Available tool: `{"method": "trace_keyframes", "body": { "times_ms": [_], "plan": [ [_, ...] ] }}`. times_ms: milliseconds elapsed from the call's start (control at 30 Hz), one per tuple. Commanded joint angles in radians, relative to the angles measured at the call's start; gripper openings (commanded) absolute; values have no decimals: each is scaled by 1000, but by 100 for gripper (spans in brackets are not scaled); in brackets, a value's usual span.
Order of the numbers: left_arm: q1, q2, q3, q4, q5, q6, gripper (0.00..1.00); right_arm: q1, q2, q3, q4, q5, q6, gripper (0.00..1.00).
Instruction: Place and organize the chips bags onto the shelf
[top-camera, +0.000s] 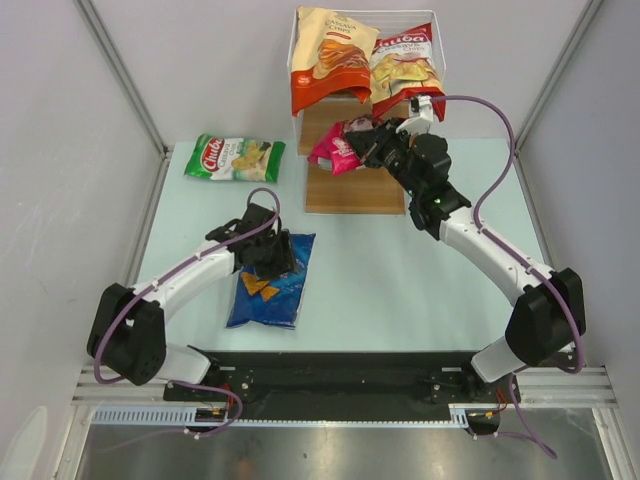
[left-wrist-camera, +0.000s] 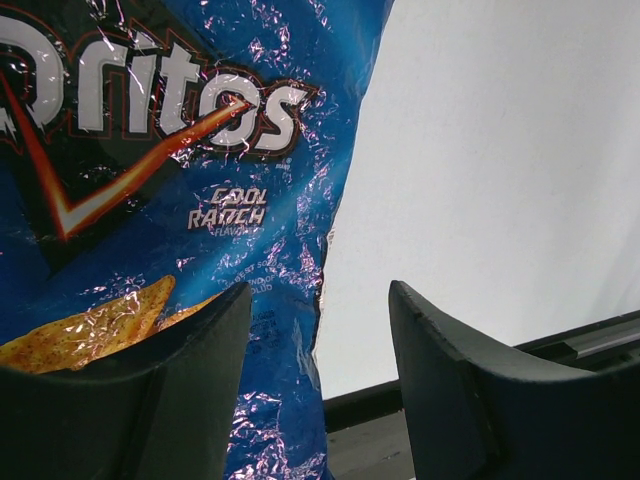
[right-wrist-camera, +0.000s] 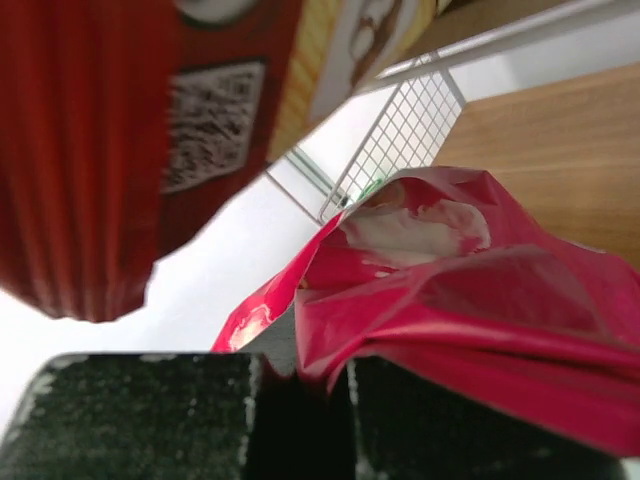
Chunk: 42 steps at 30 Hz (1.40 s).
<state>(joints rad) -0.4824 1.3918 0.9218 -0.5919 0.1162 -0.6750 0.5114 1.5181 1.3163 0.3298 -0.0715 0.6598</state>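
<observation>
R gripper pinched the pink bag by one crumpled edge, fingers pressed tight on the foil. It held the bag over the lower boards of the shelf, toward the shelf's left side. Couldn't tell whether the bag rested on the wood or hung just above it. On the shelf's top tier, the orange-and-cream bag stood at left & the red Chuba bag at right, side by side. The green Chuba bag lay flat on the table, left of the shelf & apart from it. The blue Doritos bag lay flat in front & left of the shelf, toward the arm bases. L gripper was poised over that bag's shelf-side end, fingers spread wide w/ nothing gripped; the wrist cam showed the bag's edge running under the gap.
</observation>
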Motion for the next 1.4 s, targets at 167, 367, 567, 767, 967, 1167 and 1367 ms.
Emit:
{"method": "trace_keyframes", "body": {
  "times_ms": [167, 367, 567, 767, 967, 1167, 1367],
  "plan": [
    [8, 21, 38, -6, 11, 31, 62, 29, -61, -6, 129, 165, -184, 0],
    [10, 53, 60, -8, 16, 46, 62, 61, -91, -9, 184, 180, -313, 0],
    [10, 91, 114, -6, 17, 69, 62, 62, -85, -40, 264, 147, -416, 0],
    [10, 88, 104, 47, 40, 42, 62, 32, -62, -135, 406, 107, -511, 0],
    [10, 72, 61, 73, 40, 25, 62, -11, -19, -204, 598, 79, -581, 0],
    [10, 18, 42, 70, 28, 32, 62, -36, 27, -207, 698, 35, -628, 0],
    [10, -5, 42, 63, 34, 41, 62, -56, 79, -215, 741, 16, -591, 0]
  ]
}}
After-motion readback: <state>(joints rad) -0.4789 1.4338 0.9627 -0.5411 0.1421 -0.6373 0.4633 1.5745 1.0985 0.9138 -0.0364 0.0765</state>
